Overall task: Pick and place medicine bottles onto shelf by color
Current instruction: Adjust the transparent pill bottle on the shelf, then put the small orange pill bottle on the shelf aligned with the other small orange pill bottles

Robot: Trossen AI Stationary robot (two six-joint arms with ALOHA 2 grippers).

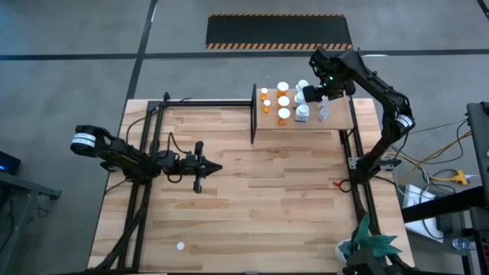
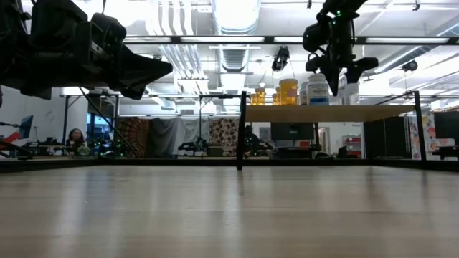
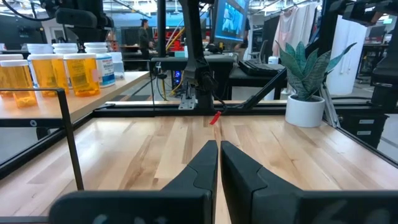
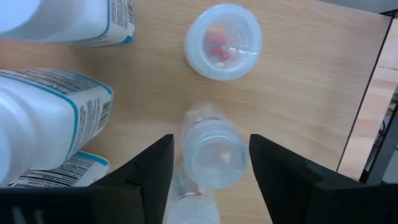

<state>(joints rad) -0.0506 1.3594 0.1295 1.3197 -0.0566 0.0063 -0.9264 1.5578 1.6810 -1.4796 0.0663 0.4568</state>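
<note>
The light-wood shelf (image 1: 341, 121) stands at the table's far right on black posts. On it stand orange bottles (image 1: 283, 101), white bottles (image 1: 303, 113) and a clear bottle (image 1: 323, 113). My right gripper (image 1: 313, 94) is above the shelf, pointing down and open. In the right wrist view its fingers (image 4: 155, 168) stand on either side of a clear bottle (image 4: 212, 155) with a gap on each side. A second clear bottle with red pills (image 4: 222, 42) stands beyond it. My left gripper (image 1: 218, 166) is shut and empty over the table's middle left.
White bottles with blue labels (image 4: 50, 118) stand close beside the right gripper. A small white cap (image 1: 181, 246) lies near the table's front edge. A potted plant (image 1: 368, 244) stands at the front right corner. A black post (image 1: 254, 114) marks the shelf's left end.
</note>
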